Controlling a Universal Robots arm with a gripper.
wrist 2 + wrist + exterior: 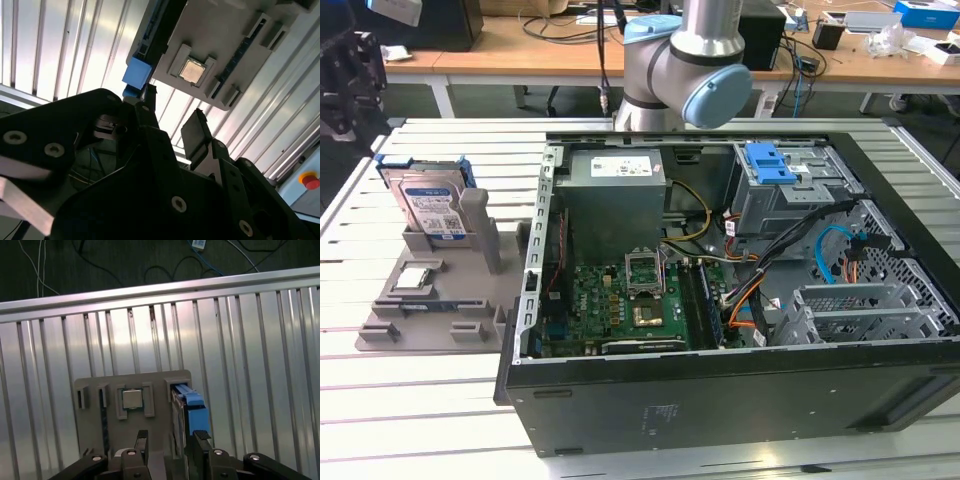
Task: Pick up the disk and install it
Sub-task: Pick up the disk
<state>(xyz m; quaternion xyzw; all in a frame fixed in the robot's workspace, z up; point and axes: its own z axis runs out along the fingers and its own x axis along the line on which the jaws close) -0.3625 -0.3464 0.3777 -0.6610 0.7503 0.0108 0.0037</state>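
Spread and empty, the claw (171, 442) hovers over the disk (194, 412), clear of it, which stands on edge in the grey holder (95, 427) on the bench (250, 365), probably so the fingers (200, 439) can straddle it.

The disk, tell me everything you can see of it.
The disk is a flat silver-metal rectangle with a white-and-blue label and blue plastic rails along its sides. It stands tilted on edge in the grey holder, on the exterior view's left of the computer case. A post of the holder stands before it. The open gripper is apart from it.
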